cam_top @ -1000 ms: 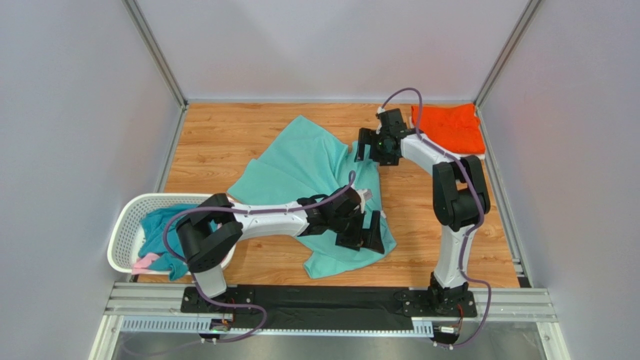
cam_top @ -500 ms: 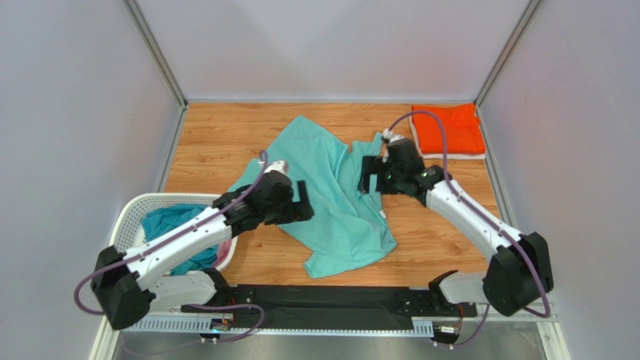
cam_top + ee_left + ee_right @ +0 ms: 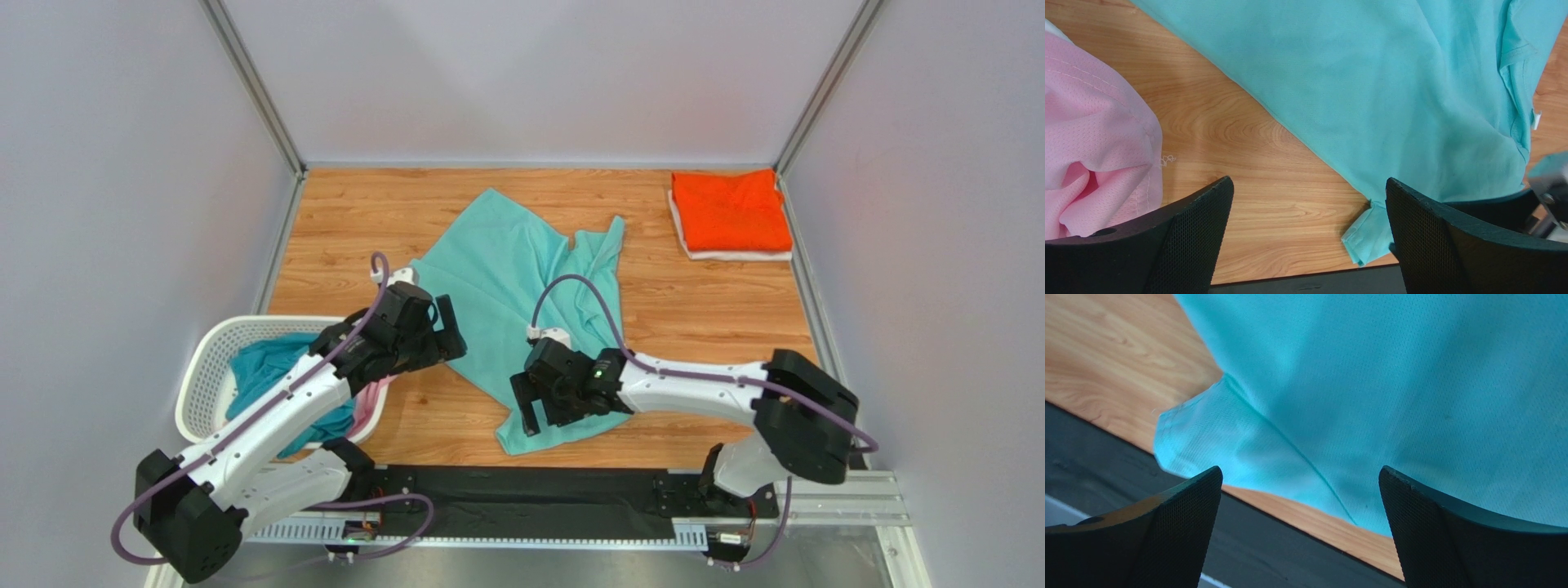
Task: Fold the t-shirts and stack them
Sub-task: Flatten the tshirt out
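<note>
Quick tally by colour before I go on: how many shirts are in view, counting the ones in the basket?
Mint-teal shirt: 1, lying loose
Orange shirt: 1, folded
White shirt: 1, only its edge shows under the orange one
Teal-blue shirt: 1, in the basket
Pink shirt: 1, at the basket's edge
Total: 5

Spread shirt point(image 3: 515, 272) at centre of tabletop point(image 3: 356, 221); folded shirt point(image 3: 730, 211) far right; basket point(image 3: 200, 390) near left, holding more shirts point(image 3: 264, 368).
</note>
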Motion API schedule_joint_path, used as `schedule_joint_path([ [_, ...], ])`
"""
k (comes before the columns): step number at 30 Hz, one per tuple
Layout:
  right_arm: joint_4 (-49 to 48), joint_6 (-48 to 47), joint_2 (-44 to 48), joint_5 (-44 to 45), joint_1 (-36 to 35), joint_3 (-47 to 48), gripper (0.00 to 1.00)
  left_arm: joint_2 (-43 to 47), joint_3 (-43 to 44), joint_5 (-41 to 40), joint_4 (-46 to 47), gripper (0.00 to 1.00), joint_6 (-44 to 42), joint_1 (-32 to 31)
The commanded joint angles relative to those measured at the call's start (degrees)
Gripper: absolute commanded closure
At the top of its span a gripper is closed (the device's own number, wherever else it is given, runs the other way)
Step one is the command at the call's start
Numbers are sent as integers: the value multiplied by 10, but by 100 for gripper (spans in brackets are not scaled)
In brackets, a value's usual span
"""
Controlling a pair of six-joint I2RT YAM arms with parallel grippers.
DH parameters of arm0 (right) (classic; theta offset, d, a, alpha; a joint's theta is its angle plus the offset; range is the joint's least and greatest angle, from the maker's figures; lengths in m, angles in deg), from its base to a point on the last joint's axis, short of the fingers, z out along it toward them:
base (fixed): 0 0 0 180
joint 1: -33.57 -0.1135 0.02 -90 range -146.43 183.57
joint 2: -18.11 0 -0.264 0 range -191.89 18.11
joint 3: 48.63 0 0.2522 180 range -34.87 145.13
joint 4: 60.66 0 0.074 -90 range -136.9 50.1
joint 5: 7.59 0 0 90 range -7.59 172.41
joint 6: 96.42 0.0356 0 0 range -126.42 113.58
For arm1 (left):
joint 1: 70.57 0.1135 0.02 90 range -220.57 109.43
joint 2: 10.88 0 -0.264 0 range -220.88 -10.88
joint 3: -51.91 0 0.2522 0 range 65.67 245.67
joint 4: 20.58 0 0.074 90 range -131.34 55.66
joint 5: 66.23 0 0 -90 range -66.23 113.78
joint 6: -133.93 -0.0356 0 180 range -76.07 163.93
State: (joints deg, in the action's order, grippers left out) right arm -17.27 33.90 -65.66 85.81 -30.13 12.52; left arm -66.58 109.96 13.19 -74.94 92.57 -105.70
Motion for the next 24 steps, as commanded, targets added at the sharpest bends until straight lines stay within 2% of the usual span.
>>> schedule_joint_path([
  [1, -34, 18, -45, 28, 8, 35, 0, 1, 2, 10, -3, 0, -12, 3],
  [7, -36, 12, -83, 14, 68, 17, 0, -2, -13, 11, -3, 0, -8, 4],
  [11, -37, -1, -83, 12, 137, -12, 0, -6, -15, 9, 1, 0, -8, 4],
  [16, -35, -45, -77, 4, 262, -27, 0, -20, -18, 14, 15, 0, -7, 5],
  [24, -20, -131, -96, -8, 470, 28, 0, -90, -9, 35, 44, 0, -2, 7],
])
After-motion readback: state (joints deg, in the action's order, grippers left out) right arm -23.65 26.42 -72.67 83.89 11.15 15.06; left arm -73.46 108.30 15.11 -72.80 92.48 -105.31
